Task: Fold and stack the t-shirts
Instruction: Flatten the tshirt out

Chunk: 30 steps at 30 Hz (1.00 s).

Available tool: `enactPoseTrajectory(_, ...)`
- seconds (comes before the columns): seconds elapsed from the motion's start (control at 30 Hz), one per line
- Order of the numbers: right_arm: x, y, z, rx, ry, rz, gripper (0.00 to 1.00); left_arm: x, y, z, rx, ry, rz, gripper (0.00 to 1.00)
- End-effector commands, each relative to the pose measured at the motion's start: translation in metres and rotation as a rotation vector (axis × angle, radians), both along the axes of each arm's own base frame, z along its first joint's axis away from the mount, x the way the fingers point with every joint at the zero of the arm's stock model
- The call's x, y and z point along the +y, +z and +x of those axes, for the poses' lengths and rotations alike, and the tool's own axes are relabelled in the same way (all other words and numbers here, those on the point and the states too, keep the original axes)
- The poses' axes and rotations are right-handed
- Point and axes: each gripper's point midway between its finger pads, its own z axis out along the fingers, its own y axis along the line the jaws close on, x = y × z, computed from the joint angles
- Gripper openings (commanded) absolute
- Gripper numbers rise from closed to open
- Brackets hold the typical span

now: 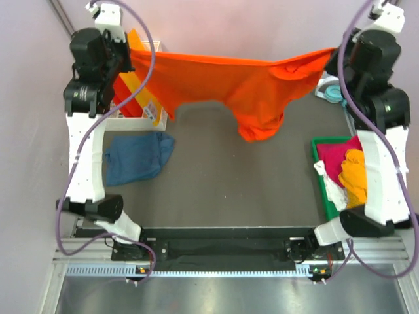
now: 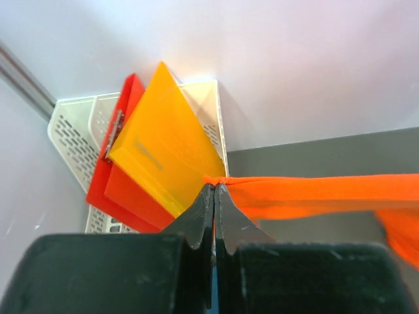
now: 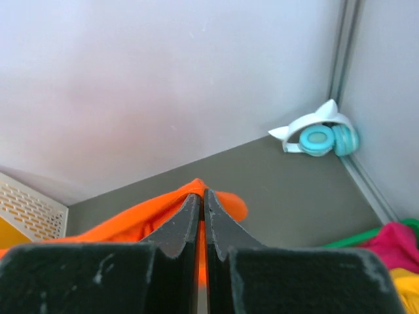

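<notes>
A large bright orange t-shirt (image 1: 242, 82) hangs stretched in the air across the back of the table. My left gripper (image 2: 215, 188) is shut on its left end (image 2: 314, 195). My right gripper (image 3: 201, 195) is shut on its right end (image 3: 144, 219). The shirt's middle sags down toward the table. A dark teal-blue t-shirt (image 1: 136, 156) lies folded on the table at the left. Magenta (image 1: 337, 157), yellow-orange (image 1: 357, 175) and white (image 1: 334, 190) shirts lie piled in a green tray (image 1: 317, 150) at the right.
A white perforated basket (image 2: 72, 140) at the back left holds stiff orange (image 2: 167, 147) and red (image 2: 121, 186) plastic sheets. Teal cat-ear headphones (image 3: 321, 134) lie in the back right corner. Walls close in the back and both sides.
</notes>
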Motion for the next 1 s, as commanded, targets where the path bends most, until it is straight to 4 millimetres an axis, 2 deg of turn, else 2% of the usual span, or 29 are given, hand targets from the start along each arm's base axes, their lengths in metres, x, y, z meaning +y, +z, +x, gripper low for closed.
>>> enactPoseTrajectory(0.0,-0.013,-0.017,-0.023,0.004,-0.027,-0.035,0.00,0.011,-0.004,-0.029,-0.029,0.034,-0.002,0.00)
enactPoseTrajectory(0.03,-0.014,-0.024,-0.029,0.013,-0.026,-0.036,0.00,0.010,-0.008,-0.035,-0.030,0.025,-0.008,0.00)
enactPoseTrajectory(0.07,-0.016,-0.028,-0.035,0.015,-0.027,-0.040,0.00,0.009,-0.021,-0.051,-0.009,0.015,-0.008,0.00)
enactPoseTrajectory(0.13,-0.024,-0.033,-0.060,0.002,-0.036,-0.051,0.00,0.007,-0.028,-0.072,0.000,-0.010,-0.015,0.00)
enactPoseTrajectory(0.17,-0.031,-0.032,-0.070,-0.004,-0.053,-0.067,0.00,0.008,-0.028,-0.095,-0.009,-0.017,-0.018,0.00)
enactPoseTrajectory(0.2,-0.039,-0.022,-0.091,-0.043,-0.061,-0.070,0.00,0.009,-0.026,-0.108,-0.021,-0.022,-0.017,0.00)
enactPoseTrajectory(0.23,-0.041,-0.014,-0.103,-0.067,-0.063,-0.075,0.00,0.010,-0.020,-0.120,-0.040,-0.024,-0.014,0.00)
enactPoseTrajectory(0.27,-0.050,-0.006,-0.116,-0.086,-0.103,-0.101,0.00,0.012,-0.009,-0.145,-0.073,-0.027,-0.013,0.00)
enactPoseTrajectory(0.3,-0.057,0.015,-0.135,-0.143,-0.112,-0.085,0.00,0.014,-0.001,-0.157,-0.099,-0.028,-0.007,0.00)
enactPoseTrajectory(0.33,-0.057,0.026,-0.144,-0.168,-0.103,-0.082,0.00,0.016,0.007,-0.168,-0.119,-0.023,-0.007,0.00)
enactPoseTrajectory(0.37,-0.061,0.036,-0.152,-0.191,-0.114,-0.074,0.00,0.020,0.032,-0.187,-0.185,-0.011,-0.013,0.00)
enactPoseTrajectory(0.4,-0.066,0.057,-0.166,-0.240,-0.115,-0.051,0.00,0.022,0.040,-0.197,-0.201,-0.005,-0.015,0.00)
enactPoseTrajectory(0.43,-0.066,0.068,-0.171,-0.266,-0.108,-0.037,0.00,0.024,0.052,-0.205,-0.230,0.003,-0.020,0.00)
enactPoseTrajectory(0.47,-0.067,0.079,-0.176,-0.295,-0.102,-0.015,0.00,0.026,0.076,-0.219,-0.293,0.011,-0.033,0.00)
enactPoseTrajectory(0.5,-0.069,0.097,-0.185,-0.341,-0.098,0.012,0.00,0.028,0.086,-0.225,-0.319,0.016,-0.049,0.00)
enactPoseTrajectory(0.57,-0.067,0.107,-0.185,-0.366,-0.087,0.028,0.00,0.028,0.107,-0.232,-0.370,0.017,-0.066,0.00)
enactPoseTrajectory(0.6,-0.064,0.108,-0.179,-0.359,-0.081,0.028,0.00,0.029,0.111,-0.232,-0.378,0.021,-0.070,0.00)
enactPoseTrajectory(0.7,-0.057,0.099,-0.166,-0.329,-0.073,0.027,0.00,0.031,0.113,-0.223,-0.377,0.034,-0.060,0.00)
enactPoseTrajectory(0.83,-0.056,0.096,-0.161,-0.318,-0.082,0.025,0.00,0.030,0.114,-0.221,-0.380,0.030,-0.048,0.00)
enactPoseTrajectory(0.9,-0.053,0.089,-0.152,-0.291,-0.085,0.011,0.00,0.029,0.098,-0.207,-0.335,0.034,-0.039,0.00)
enactPoseTrajectory(0.93,-0.051,0.082,-0.144,-0.266,-0.091,0.000,0.00,0.028,0.081,-0.194,-0.299,0.035,-0.032,0.00)
enactPoseTrajectory(0.97,-0.045,0.065,-0.128,-0.210,-0.091,-0.021,0.00,0.028,0.071,-0.188,-0.279,0.035,-0.028,0.00)
